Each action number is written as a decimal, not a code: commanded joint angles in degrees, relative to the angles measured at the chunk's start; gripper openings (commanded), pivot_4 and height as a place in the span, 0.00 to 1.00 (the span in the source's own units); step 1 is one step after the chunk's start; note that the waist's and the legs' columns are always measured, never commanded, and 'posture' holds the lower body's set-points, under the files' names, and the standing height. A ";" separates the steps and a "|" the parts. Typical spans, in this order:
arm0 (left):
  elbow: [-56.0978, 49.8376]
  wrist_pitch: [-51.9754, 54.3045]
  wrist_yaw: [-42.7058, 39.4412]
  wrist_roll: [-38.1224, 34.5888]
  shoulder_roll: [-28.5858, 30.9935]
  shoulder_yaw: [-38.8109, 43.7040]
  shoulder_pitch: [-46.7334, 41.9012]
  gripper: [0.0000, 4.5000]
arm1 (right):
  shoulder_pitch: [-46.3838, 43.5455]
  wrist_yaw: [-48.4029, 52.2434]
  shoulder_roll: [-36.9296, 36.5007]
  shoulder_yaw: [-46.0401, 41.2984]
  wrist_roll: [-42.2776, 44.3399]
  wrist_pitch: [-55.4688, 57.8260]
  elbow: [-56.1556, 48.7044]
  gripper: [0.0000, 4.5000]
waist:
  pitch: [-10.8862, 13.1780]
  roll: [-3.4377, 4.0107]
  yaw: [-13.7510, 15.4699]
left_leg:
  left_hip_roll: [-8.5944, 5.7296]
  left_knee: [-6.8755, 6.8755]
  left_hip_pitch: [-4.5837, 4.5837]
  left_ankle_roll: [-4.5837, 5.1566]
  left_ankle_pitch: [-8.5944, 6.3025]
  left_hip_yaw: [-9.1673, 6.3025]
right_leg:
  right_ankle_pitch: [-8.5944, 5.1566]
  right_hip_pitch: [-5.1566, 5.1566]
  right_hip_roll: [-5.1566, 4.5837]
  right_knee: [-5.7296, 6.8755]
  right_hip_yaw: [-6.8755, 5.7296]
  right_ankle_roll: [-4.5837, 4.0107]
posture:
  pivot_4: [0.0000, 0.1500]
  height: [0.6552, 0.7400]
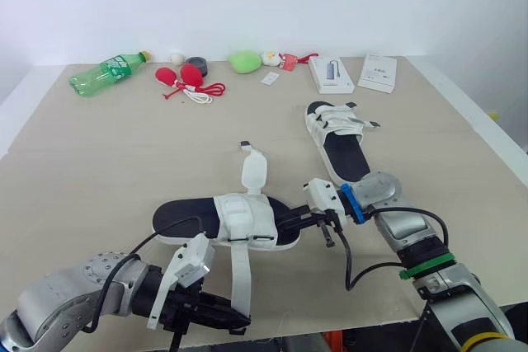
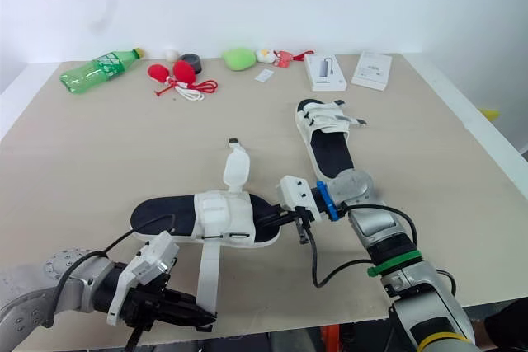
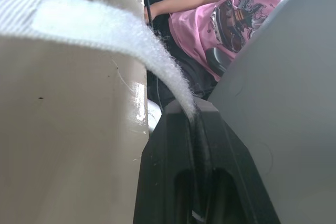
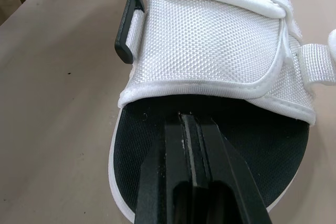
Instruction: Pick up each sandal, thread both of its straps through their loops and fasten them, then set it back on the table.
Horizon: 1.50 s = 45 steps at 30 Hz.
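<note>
The left gripper (image 3: 191,116) pinches the loose strap (image 3: 89,24) of the near sandal (image 1: 243,218) between its fingertips, while the right gripper (image 4: 186,120), fingers pressed together, rests its tips on that sandal's footbed (image 4: 262,145) at the edge of the upper (image 4: 210,35); the second sandal (image 1: 338,133) lies well beyond them

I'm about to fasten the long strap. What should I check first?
1. Left gripper has the long strap: ok, the strap end is pinched between its shut fingers.
2. Right gripper steadies the near sandal: ok, its shut fingers rest on the black footbed.
3. Long strap through its black loop: ok, it is already passed through.
4. Second strap fastened: not ok, it is flipped open.
5. Far sandal out of the way: ok, it lies apart from the near one.
6. Long strap untwisted: cannot tell.
</note>
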 commanded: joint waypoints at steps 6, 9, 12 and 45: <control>-6.27 -12.33 -2.84 12.04 3.32 -0.11 -1.41 0.37 | -0.32 0.35 -0.42 1.57 -3.00 -0.70 2.58 0.00 | 0.00 0.00 0.00 | 0.00 0.01 0.00 0.00 0.00 0.02 | 0.00 0.02 -0.03 -0.03 0.01 0.00 | 1.00 1.00; -7.63 -15.51 -5.96 14.01 6.48 1.80 -1.04 0.61 | -0.56 0.62 -0.64 1.63 -2.97 -1.20 3.12 0.00 | 0.00 0.00 0.00 | 0.00 0.00 0.01 0.00 0.00 0.02 | 0.00 0.01 -0.03 -0.03 0.02 0.00 | 1.00 1.00; -7.41 -19.62 -8.85 15.86 9.24 4.94 -0.24 0.81 | -0.63 0.91 -0.88 1.68 -2.96 -1.64 3.52 0.00 | 0.02 0.04 0.01 | 0.00 -0.02 0.02 0.00 0.00 0.03 | 0.00 0.02 -0.04 -0.03 0.03 -0.01 | 1.00 1.00; 25.94 -94.60 2.62 65.61 -9.03 -8.69 -15.80 0.81 | 0.01 0.69 -2.12 1.29 -2.80 -0.70 2.13 0.00 | -0.08 0.04 0.33 | 0.07 -0.13 0.03 0.20 0.01 0.87 | 0.08 0.19 -0.09 -0.08 0.64 0.17 | 1.00 1.00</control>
